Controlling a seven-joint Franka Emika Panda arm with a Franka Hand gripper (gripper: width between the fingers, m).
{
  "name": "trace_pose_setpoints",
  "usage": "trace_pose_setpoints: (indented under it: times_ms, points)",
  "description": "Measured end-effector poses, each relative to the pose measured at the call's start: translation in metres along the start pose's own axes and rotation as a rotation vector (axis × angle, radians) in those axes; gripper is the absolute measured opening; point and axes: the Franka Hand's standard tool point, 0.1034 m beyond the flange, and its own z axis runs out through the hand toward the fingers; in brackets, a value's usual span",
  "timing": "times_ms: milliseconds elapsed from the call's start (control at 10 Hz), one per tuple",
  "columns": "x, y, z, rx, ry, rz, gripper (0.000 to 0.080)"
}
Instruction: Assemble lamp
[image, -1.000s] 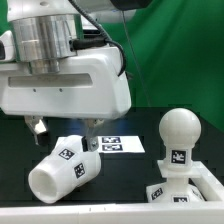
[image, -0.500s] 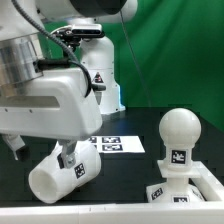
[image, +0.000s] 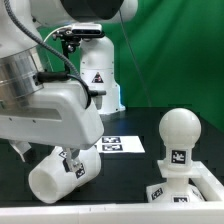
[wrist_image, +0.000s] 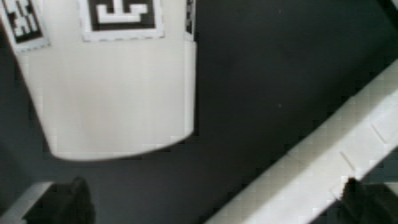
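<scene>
Tags on shade (image: 60, 172) and bulb (image: 179, 140) show square codes.

Matte white plastic shade (image: 62, 175), matte bulb (image: 181, 132), smooth black table (image: 130, 170)

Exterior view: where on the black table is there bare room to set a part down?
Bare table lies between the lying shade and the bulb on its base, in front of the marker board. The view's left is crowded: the gripper hangs over the shade.
</scene>
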Motion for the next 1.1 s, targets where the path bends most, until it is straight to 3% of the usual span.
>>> trace_pose_setpoints:
  times_ms: [100, 200, 500, 600, 900, 1100]
  points:
    - [-0.007, 0.006, 0.002, -0.010, -0.088, 0.005, 0.0698]
    - [-0.002, 0.010, -0.003, -0.042, -0.140, -0.069, 0.0698]
    - [0.010, 0.000, -0.005, -0.076, -0.376, -0.117, 0.0698]
    - [0.004, -0.005, -0.006, -0.076, -0.394, -0.128, 0.0698]
    - [-0.012, -0.001, -0.008, -0.065, -0.391, -0.100, 0.0698]
    - [-0.002, -0.003, -0.005, -0.087, -0.330, -0.155, 0.0698]
